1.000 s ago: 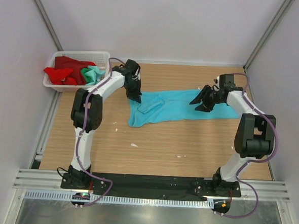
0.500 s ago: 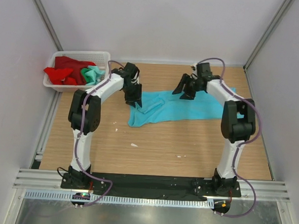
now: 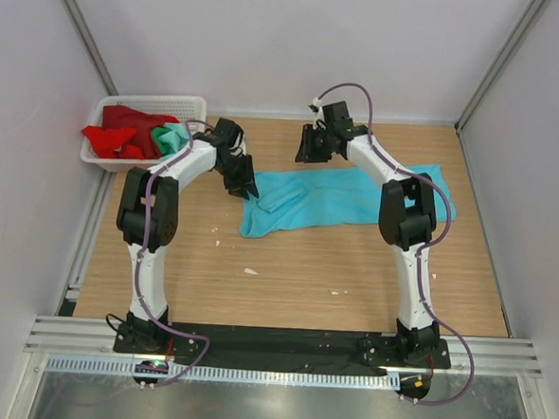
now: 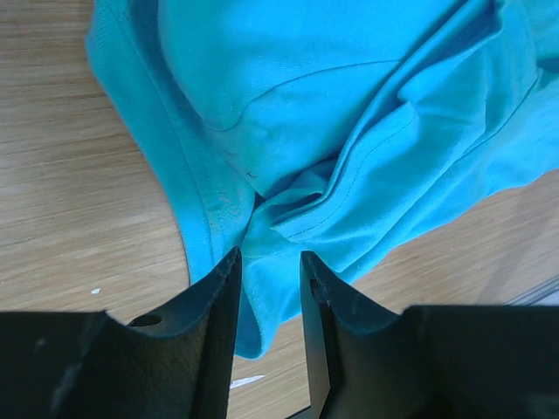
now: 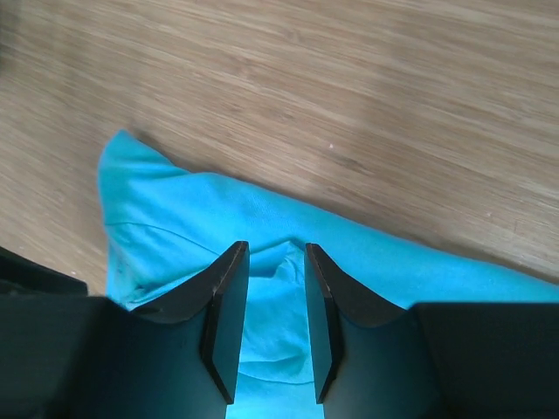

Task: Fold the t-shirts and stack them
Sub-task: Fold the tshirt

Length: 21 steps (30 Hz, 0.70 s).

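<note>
At the far left corner of the counter point(image 3: 304, 268), one white mesh basket point(image 3: 186, 100) holds dark red, bright red, green and mint t-shirts point(image 3: 173, 138). The left hand point(image 4: 269, 255), its fingers slightly apart, sits over the bunched left end of the single turquoise t-shirt point(image 3: 347, 199), which is spread across the counter's middle. The right hand point(image 5: 276, 247), likewise parted, hovers at the shirt's far edge and grips nothing. It would be best to pinch matching edges through one layer and lift evenly, so the fold lands straight.

We stretch both arms far forward: our left claw point(image 3: 245, 183) points down, jaws narrowly parted, while our right claw point(image 3: 305, 150) angles leftward, jaws likewise slightly apart
</note>
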Each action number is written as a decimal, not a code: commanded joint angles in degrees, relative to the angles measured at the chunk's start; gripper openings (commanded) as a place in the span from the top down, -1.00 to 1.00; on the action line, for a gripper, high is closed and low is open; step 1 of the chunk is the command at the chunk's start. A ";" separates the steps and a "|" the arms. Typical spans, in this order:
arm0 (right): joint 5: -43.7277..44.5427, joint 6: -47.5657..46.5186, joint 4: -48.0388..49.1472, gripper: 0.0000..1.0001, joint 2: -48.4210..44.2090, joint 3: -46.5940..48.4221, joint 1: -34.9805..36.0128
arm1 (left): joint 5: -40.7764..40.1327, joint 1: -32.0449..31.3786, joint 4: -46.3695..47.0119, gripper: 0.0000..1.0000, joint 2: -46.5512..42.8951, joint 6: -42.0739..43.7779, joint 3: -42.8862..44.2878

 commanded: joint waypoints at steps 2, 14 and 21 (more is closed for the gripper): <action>4.26 -4.81 -3.52 0.22 0.77 2.68 2.53 | 3.21 0.44 2.97 0.28 -1.93 -2.47 0.33; 9.27 -7.18 -5.72 0.19 3.85 3.73 5.09 | 4.36 0.53 3.77 0.21 -1.14 -3.79 -0.64; 13.22 -8.06 -6.77 0.23 4.03 3.73 5.70 | 4.62 0.45 3.76 0.21 -1.23 -3.53 -1.16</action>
